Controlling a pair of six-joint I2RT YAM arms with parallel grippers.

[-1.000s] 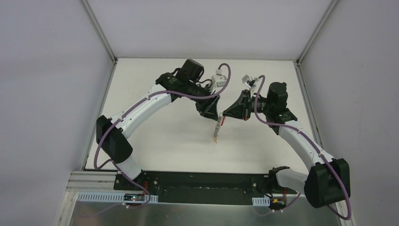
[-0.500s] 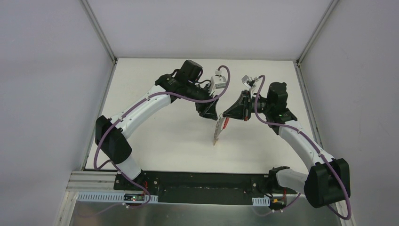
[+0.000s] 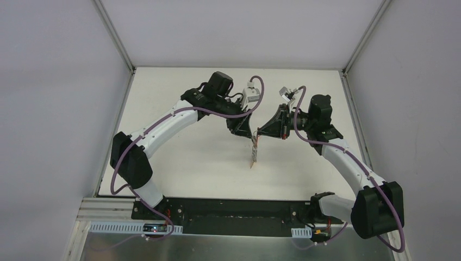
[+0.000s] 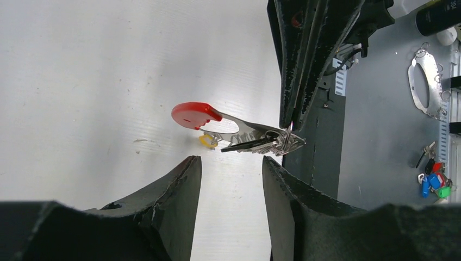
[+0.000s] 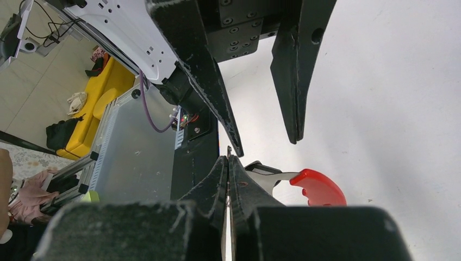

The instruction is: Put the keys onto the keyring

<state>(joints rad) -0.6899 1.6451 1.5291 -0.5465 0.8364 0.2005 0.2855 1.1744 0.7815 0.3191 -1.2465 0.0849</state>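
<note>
Overhead camera looks down; both close wrist views share keys (image 4: 255,142).

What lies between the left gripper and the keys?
Nothing. In the left wrist view, only bare table shows between the left gripper and the keys, which the right gripper pinches.

White characters on a black cylinder (image 4: 436,18) are too blurred to read.

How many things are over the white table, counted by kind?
Robot arms: 2, left arm and right arm
Bunch of keys: 1, hanging from the shut jaws of the right gripper
Total: 3
</note>
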